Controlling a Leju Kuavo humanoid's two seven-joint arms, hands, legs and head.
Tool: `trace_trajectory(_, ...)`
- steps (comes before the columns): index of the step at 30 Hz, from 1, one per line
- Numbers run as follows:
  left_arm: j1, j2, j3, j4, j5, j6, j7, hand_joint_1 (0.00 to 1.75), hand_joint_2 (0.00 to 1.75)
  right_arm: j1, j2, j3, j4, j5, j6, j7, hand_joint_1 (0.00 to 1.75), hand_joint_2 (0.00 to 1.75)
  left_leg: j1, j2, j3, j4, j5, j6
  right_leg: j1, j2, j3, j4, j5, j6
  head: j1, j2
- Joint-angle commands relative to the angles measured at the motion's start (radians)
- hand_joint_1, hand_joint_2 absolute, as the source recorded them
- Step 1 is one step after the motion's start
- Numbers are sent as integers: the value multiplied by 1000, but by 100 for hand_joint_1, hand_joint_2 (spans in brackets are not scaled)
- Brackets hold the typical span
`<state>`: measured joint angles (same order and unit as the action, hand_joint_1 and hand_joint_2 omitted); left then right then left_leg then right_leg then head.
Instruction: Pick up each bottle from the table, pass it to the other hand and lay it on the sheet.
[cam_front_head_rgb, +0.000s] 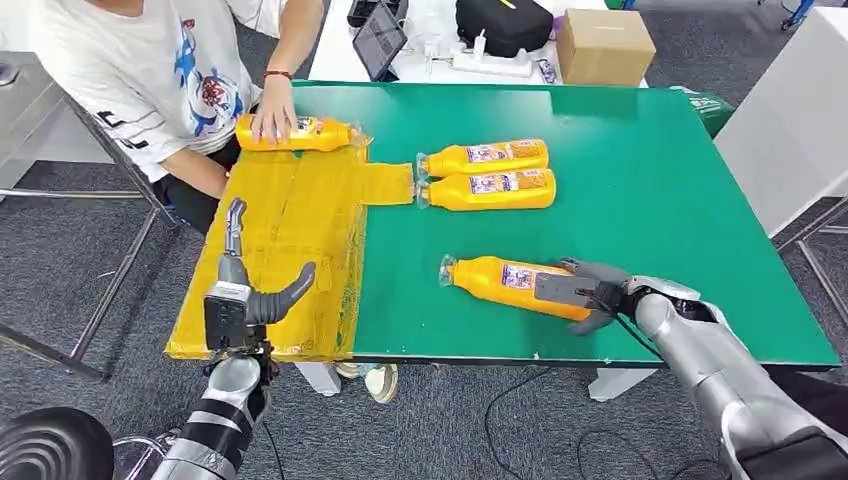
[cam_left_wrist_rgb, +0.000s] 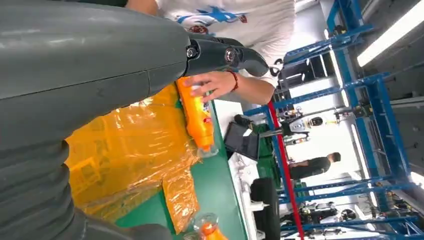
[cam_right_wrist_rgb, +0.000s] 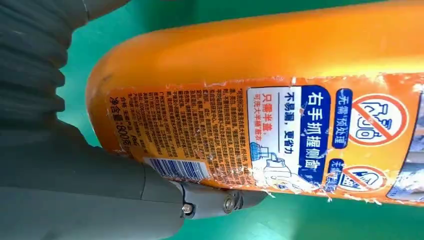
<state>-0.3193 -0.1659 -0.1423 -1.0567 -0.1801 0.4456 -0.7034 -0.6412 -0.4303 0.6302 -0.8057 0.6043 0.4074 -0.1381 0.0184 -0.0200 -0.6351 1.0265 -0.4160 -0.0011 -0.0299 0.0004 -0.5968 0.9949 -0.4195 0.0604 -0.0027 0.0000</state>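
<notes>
An orange bottle (cam_front_head_rgb: 500, 280) (cam_right_wrist_rgb: 280, 75) lies on the green table (cam_front_head_rgb: 640, 170) near its front edge, cap pointing left. My right hand (cam_front_head_rgb: 590, 292) grips its base end, with its thumb (cam_right_wrist_rgb: 125, 190) lying against the label. Two more orange bottles (cam_front_head_rgb: 490, 157) (cam_front_head_rgb: 495, 188) lie side by side at mid-table. A yellow sheet (cam_front_head_rgb: 290, 220) (cam_left_wrist_rgb: 130, 150) covers the table's left part. On its far end lies another bottle (cam_front_head_rgb: 310, 133) (cam_left_wrist_rgb: 197, 120), with a person's hand (cam_front_head_rgb: 272, 110) (cam_left_wrist_rgb: 210, 84) resting on it. My left hand (cam_front_head_rgb: 240, 295) (cam_left_wrist_rgb: 100, 65) hovers open over the sheet's near end.
The person sits at the table's far left corner. Behind the green table stands a white table with a tablet (cam_front_head_rgb: 380, 40), a black bag (cam_front_head_rgb: 503, 22) and a cardboard box (cam_front_head_rgb: 605, 45). A white cabinet (cam_front_head_rgb: 790, 120) stands to the right.
</notes>
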Motion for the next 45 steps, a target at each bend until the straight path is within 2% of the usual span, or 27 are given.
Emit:
trace_trajectory(1, -43, -1, -15, 82, 9, -7, 5, 0, 175, -32, -17, 140, 60, -16, 15, 20, 0, 175, 0, 2, 3, 0, -1, 1, 1, 0, 3, -1, 0, -3, 0, 0)
trace_trajectory(2, -44, -2, -16, 83, 9, -7, 5, 0, 175, -28, -16, 148, 60, -18, 14, 19, 3, 175, 1, 2, 4, 0, -1, 2, 2, 0, 4, -2, 0, -4, 0, 0)
trace_trajectory(3, -44, -3, -16, 84, 9, -7, 5, 0, 175, -24, -12, 149, 60, -19, 9, 20, 28, 175, 1, 1, 3, -1, -1, 1, 2, -1, 4, -2, 0, -3, 0, 0)
trace_trajectory(4, -43, -3, -18, 80, 8, -2, 5, 0, 175, -15, 3, 154, 66, -21, -17, 25, 44, 175, 1, 0, 2, -1, 0, 1, 1, -1, 3, -1, 0, -2, 0, 0)
trace_trajectory(5, -42, -4, -17, 81, 9, -3, 5, 0, 175, -13, 16, 162, 77, -16, -43, 30, 73, 175, 1, 1, 4, -1, -1, 1, 2, 0, 4, -2, 0, -3, 0, 0)
trace_trajectory(6, -41, -4, -18, 80, 8, 0, 5, 0, 175, -8, 27, 162, 85, -17, -63, 33, 89, 175, 1, 1, 3, -1, -1, 1, 2, 0, 4, -2, 0, -3, 0, 0)
trace_trajectory(11, -41, -4, -18, 80, 8, 0, 5, 0, 175, -8, 27, 162, 85, -17, -63, 33, 89, 175, 1, 1, 3, -1, -1, 1, 2, 0, 4, -2, 0, -3, 0, 0)
trace_trajectory(12, -40, -4, -18, 79, 7, 0, 5, 0, 175, -6, 35, 163, 90, -17, -75, 34, 126, 175, 1, 1, 4, -1, -1, 1, 2, 0, 4, -2, 0, -3, 0, 0)
trace_trajectory(17, -39, -4, -19, 80, 6, 0, 5, 0, 175, -5, 39, 164, 93, -17, -82, 34, 129, 175, 2, 3, 5, -2, -1, 1, 3, 1, 6, -3, 0, -4, 0, 0)
trace_trajectory(20, -37, -4, -15, 84, 5, 1, 5, 0, 175, 7, 58, 148, 105, -23, -141, 36, 150, 175, 1, 5, 5, -1, -1, 1, 2, 2, 5, -2, 0, -3, 0, 0)
trace_trajectory(22, -32, -5, -12, 89, 5, -1, 5, 0, 175, 28, 83, 136, 112, -18, -201, 46, 173, 175, 2, 6, 8, -2, -1, 1, 3, 2, 7, -4, 0, -4, 0, 0)
trace_trajectory(27, -18, -11, -2, 74, -3, -7, 5, 0, 175, 86, 123, 76, 87, -8, -332, 55, 175, 175, 2, 8, 8, -2, -1, 1, 3, 4, 6, -3, 1, -3, 0, 0)
trace_trajectory(29, -12, -18, 9, 71, 1, -29, 5, 0, 175, 121, 139, 14, 40, -18, -409, 51, 175, 175, 2, 8, 7, -2, -1, 1, 3, 5, 5, -3, 1, -3, 0, 0)
trace_trajectory(31, 1, -41, 44, 72, 1, -79, 5, 0, 175, 201, 184, -132, -77, -4, -552, 19, 175, 175, 2, 10, 8, -2, -1, 1, 3, 6, 5, -3, 1, -3, 0, 0)
trace_trajectory(32, 27, -56, 49, 42, 10, -158, 48, 0, 175, 292, 282, -310, -242, 2, -779, -81, 175, 175, 3, 11, 9, -3, 0, 1, 4, 6, 6, -4, 2, -5, 0, 0)
trace_trajectory(33, 45, -64, 45, 19, 11, -189, 73, 0, 175, 340, 328, -367, -362, 39, -830, -92, 175, 175, 3, 14, 9, -3, -1, 0, 4, 9, 5, -4, 2, -4, 0, 0)
trace_trajectory(34, 59, -71, 25, 4, 42, -268, 116, 0, 175, 391, 409, -456, -518, 9, -958, -190, 175, 175, 3, 14, 9, -3, -1, 1, 4, 9, 5, -4, 2, -5, 0, 0)
trace_trajectory(36, 64, -78, -5, -4, 95, -349, 153, 0, 175, 430, 462, -505, -662, -17, -1038, -251, 175, 175, 2, 18, 7, -1, -3, 0, 3, 13, 2, 1, 0, -5, 3, 0)
trace_trajectory(37, 61, -81, -25, -5, 147, -407, 178, 0, 175, 446, 482, -533, -710, -29, -1074, -287, 175, 175, 1, 12, 2, -1, -2, 0, 3, 10, -1, 2, 0, -4, 1, 0)
trace_trajectory(38, 58, -81, -37, -6, 163, -421, 186, 0, 175, 454, 490, -545, -727, -30, -1094, -308, 175, 175, 3, 15, 3, 0, -4, -1, 5, 12, -1, 3, -1, -6, 0, 0)
trace_trajectory(39, 50, -81, -52, -5, 186, -437, 196, 0, 175, 471, 512, -581, -751, -29, -1106, -353, 175, 175, 3, 7, -1, 0, -1, 0, 4, 4, -3, 1, 0, -3, 0, 0)
trace_trajectory(42, 34, -75, -73, 0, 250, -490, 224, 0, 175, 494, 572, -670, -760, -61, -1106, -482, 175, 175, 3, -3, 1, 0, -2, 1, 4, -5, 1, 0, -3, -3, 2, 0)
trace_trajectory(45, 30, -66, -84, -11, 288, -518, 234, 0, 175, 504, 593, -704, -750, -88, -1106, -539, 175, 175, 3, 1, 3, 0, -3, 2, 5, -2, 5, -1, -3, -5, 2, 0)
